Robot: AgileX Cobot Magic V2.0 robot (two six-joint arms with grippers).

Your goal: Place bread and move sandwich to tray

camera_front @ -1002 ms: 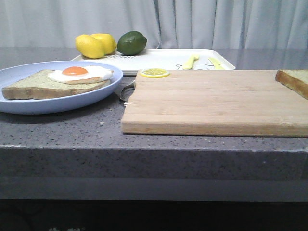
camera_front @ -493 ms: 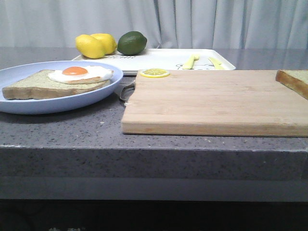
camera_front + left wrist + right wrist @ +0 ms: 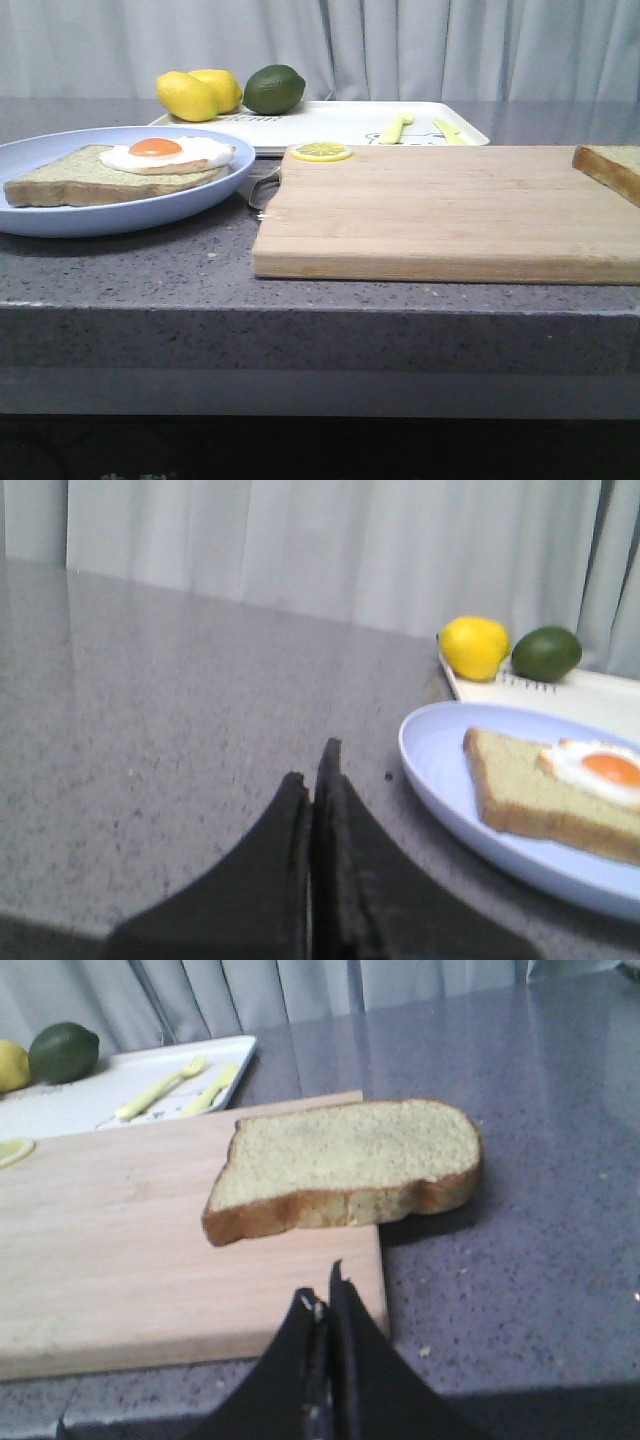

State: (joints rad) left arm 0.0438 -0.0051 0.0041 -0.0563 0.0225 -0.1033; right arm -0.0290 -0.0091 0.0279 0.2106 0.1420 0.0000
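Bread (image 3: 345,1165) on cutting board (image 3: 130,1240), just beyond right fingers (image 3: 322,1305) | both fingers closed, empty

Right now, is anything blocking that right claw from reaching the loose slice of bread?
Nothing visible is. The right gripper, shut, sits just short of the bread, which lies over the cutting board's corner; only bare board separates them.

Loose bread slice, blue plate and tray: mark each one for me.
bread (image 3: 350,1150), right wrist view, middle of its pale top face.
blue plate (image 3: 440,765), left wrist view, bare inner surface beside the toast.
tray (image 3: 330,122), front view, bare white floor left of the yellow cutlery.
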